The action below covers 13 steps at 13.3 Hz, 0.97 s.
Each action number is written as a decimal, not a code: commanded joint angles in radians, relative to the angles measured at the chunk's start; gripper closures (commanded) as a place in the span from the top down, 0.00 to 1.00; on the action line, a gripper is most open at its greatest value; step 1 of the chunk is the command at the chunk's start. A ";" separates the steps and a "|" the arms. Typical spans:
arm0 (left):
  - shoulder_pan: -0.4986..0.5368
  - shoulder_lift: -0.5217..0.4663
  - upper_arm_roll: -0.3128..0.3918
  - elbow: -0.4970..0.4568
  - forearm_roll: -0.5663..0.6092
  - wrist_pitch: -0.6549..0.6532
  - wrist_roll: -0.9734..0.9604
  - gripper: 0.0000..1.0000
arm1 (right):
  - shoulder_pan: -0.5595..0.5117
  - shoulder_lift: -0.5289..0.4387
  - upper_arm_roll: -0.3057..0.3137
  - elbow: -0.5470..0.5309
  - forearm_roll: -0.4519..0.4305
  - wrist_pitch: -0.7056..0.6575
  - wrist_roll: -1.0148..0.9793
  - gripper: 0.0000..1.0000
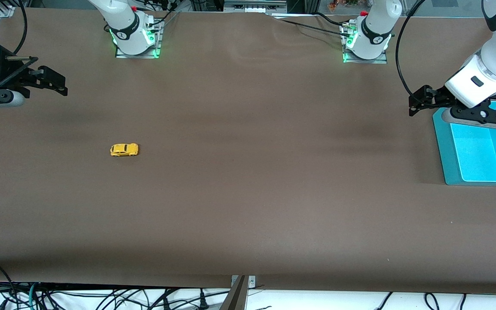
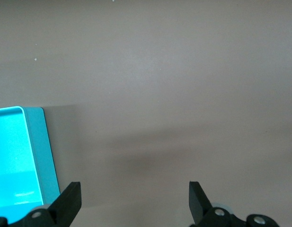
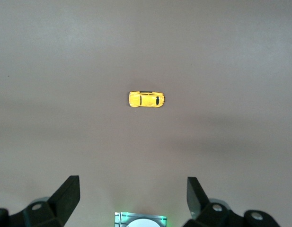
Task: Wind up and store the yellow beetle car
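- So the yellow beetle car (image 1: 124,149) is just sitting on its wheels on the brown worktop (image 1: 248,193), toward the right arm's end, out in the open with nothing touching it.
- From the right wrist view the yellow beetle car (image 3: 146,99) shows from above, side-on, well apart from the fingers (image 3: 67,194) at the edge of the shot.
- Right hand (image 1: 54,82) is up in the air over the worktop's edge at the right arm's end. Jaws spread wide, nothing in them. It isn't over the car at all.
- Left hand (image 1: 418,103) hangs at the left arm's end, right by the corner of the teal tray (image 1: 446,142), also spread wide and holding nothing.
- Left wrist view shows that hand (image 2: 135,201) over bare worktop, with the corner of the teal tray (image 2: 39,142) just beside one finger.
- The tray sits flat at the left arm's end, well apart from the car, pretty much the whole worktop between them. Part of it runs out of the front view.
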 commanded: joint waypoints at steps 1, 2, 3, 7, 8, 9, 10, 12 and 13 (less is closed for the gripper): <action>0.005 0.011 -0.010 0.031 0.023 -0.025 -0.004 1.00 | 0.007 -0.003 -0.006 0.005 -0.009 0.000 0.013 1.00; 0.005 0.011 -0.010 0.031 0.023 -0.025 -0.004 1.00 | 0.007 -0.003 -0.004 0.003 -0.011 -0.001 0.014 1.00; 0.005 0.011 -0.010 0.031 0.023 -0.025 -0.004 1.00 | 0.010 -0.003 -0.002 0.005 -0.018 0.000 0.014 1.00; 0.005 0.011 -0.010 0.030 0.023 -0.025 -0.004 1.00 | 0.007 -0.001 -0.002 0.005 -0.017 0.002 0.014 1.00; 0.005 0.011 -0.010 0.030 0.023 -0.025 -0.004 1.00 | 0.005 -0.001 -0.004 0.005 -0.016 0.002 0.014 1.00; 0.005 0.011 -0.010 0.030 0.023 -0.025 -0.004 1.00 | 0.005 -0.001 -0.004 0.005 -0.016 0.002 0.014 1.00; 0.005 0.011 -0.010 0.030 0.023 -0.025 -0.004 1.00 | 0.005 -0.001 -0.004 0.005 -0.014 0.002 0.014 1.00; 0.005 0.011 -0.010 0.030 0.023 -0.025 -0.002 1.00 | 0.005 -0.001 -0.004 0.005 -0.014 0.002 0.014 1.00; 0.005 0.011 -0.010 0.030 0.023 -0.025 -0.002 1.00 | 0.005 -0.001 -0.004 0.005 -0.014 0.002 0.014 1.00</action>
